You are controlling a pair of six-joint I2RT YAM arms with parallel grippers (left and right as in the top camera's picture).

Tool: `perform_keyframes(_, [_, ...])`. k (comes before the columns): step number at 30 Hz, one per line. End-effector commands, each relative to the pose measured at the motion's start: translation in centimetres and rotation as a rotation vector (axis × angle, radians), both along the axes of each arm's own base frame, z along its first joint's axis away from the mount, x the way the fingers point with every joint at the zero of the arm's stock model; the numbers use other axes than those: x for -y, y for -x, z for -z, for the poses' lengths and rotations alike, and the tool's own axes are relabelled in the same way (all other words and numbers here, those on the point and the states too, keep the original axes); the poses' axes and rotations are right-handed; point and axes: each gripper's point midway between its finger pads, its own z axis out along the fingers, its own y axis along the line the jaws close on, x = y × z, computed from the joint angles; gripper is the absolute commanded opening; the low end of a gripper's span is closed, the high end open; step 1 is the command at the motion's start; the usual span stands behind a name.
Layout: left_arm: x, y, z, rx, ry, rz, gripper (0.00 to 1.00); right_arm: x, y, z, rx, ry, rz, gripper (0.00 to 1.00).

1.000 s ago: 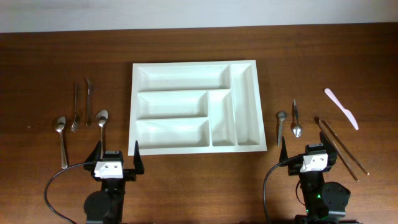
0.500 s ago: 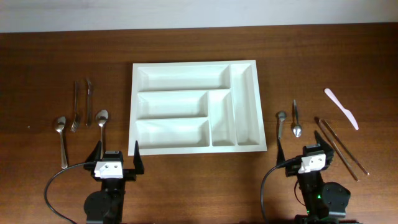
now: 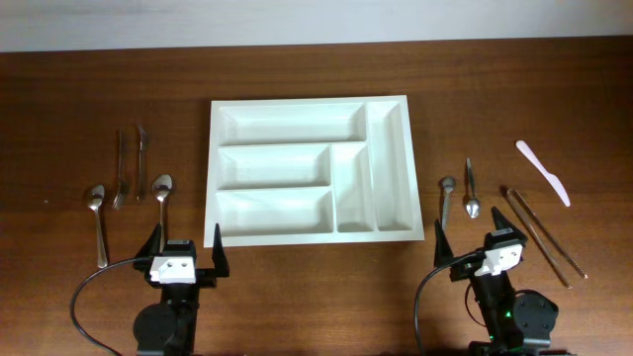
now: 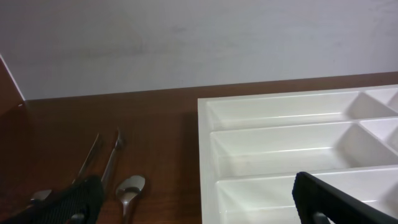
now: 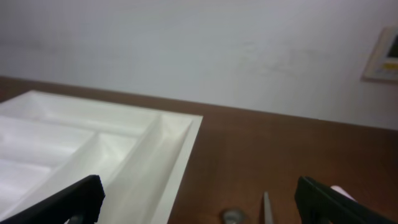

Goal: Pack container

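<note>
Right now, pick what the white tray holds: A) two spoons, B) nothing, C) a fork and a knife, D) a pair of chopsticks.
B: every section of the tray shows only bare white plastic in the overhead view.

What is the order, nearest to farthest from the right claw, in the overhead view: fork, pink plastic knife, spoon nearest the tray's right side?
1. Spoon, just ahead of the right claw, beside the tray's right rim.
2. Pink plastic knife, farther out on the right.
3. Fork, beyond the tray on the left side.
</note>
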Motion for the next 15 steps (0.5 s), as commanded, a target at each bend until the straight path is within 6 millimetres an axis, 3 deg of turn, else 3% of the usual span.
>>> perform_keyframes(1, [-0.3, 0.0, 0.0, 0.005, -0.016, -0.014, 0.99, 1.7, -0.2, -0.6, 0.018, -0.137, 0.098, 0.99])
perform_keyframes(6, [-0.3, 0.0, 0.0, 0.005, -0.016, -0.014, 0.99, 3.4, 0.0, -2.9, 0.059, -0.287, 0.19, 0.99])
perform_keyframes(11, [-0.3, 0.0, 0.0, 0.005, -0.016, -0.014, 0.99, 4.8, 0.0, -7.0, 0.09, -0.291, 0.273, 0.99])
perform_keyframes(15, [-0.3, 0.0, 0.0, 0.005, -0.016, -0.014, 0.99, 5.0, -1.5, -10.6, 0.059, -0.29, 0.277, 0.99])
